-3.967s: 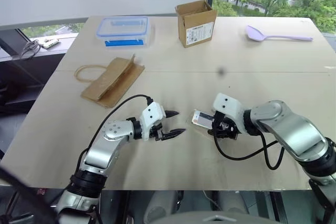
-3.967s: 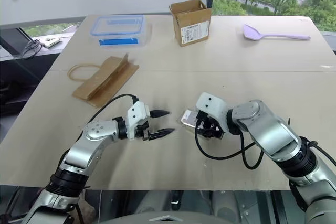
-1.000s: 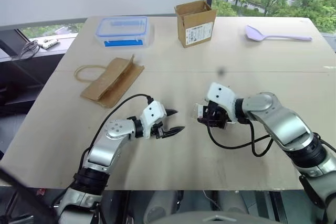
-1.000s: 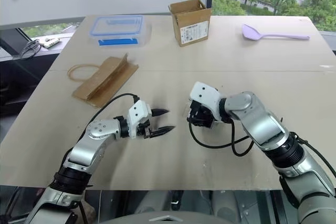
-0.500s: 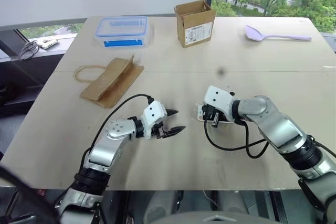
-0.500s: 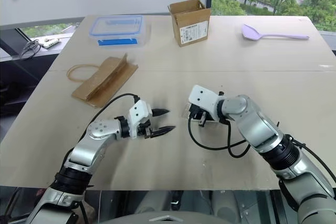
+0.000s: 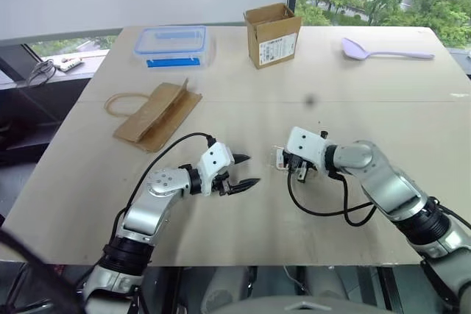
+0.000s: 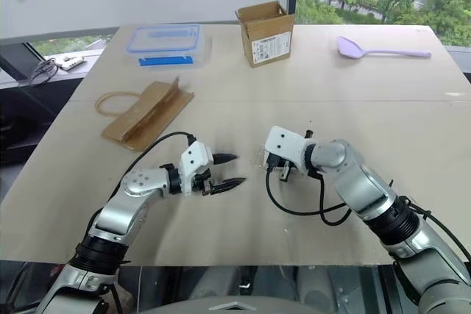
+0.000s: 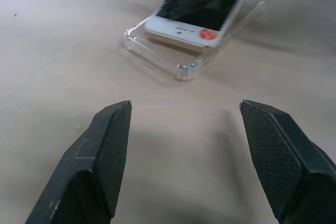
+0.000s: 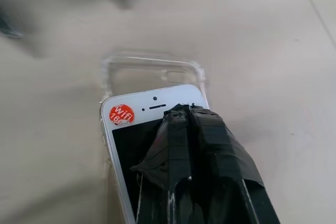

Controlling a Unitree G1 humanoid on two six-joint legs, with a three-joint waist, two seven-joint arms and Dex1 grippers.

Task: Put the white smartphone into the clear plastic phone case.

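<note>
Now the right gripper, its two black fingers pressed together into a single tip, bears down on the black screen of the white smartphone. A second earlier the same gripper stood higher over the phone with its wrist tipped more steeply; it has since dropped and flattened, so the action reads as a push rather than a lift. The phone lies inside the outline of the clear plastic phone case, but it is not seated: its end with the orange sticker stops short of the case's far wall, leaving a bare strip of the shell, and in the left wrist view the phone sits tilted, one long edge raised above the case rim. Case and phone rest together on the table, just in front of the cardboard box's side of the centre seam. The left gripper hovers near the case, on the side away from the right arm, jaws spread and holding nothing. Judged from this, insertion is partly done; pressing the raised edge down remains.
</note>
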